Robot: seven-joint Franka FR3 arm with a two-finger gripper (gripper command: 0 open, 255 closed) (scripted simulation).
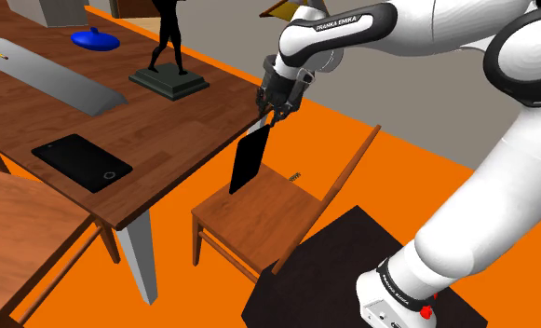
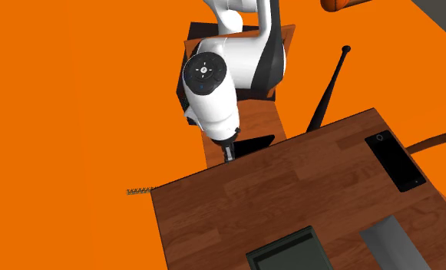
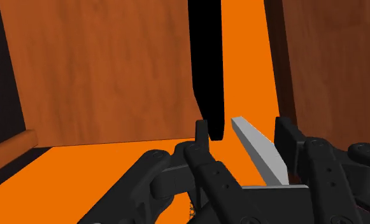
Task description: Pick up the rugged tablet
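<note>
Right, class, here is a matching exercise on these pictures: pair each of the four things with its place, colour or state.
1 hanging tablet
2 buttoned tablet
3 knobbed dish
4 statue

A blue
B in mid-air, above the chair
C standing on a dark base
D lying on the table

Pairs: 1-B, 2-D, 3-A, 4-C
</note>
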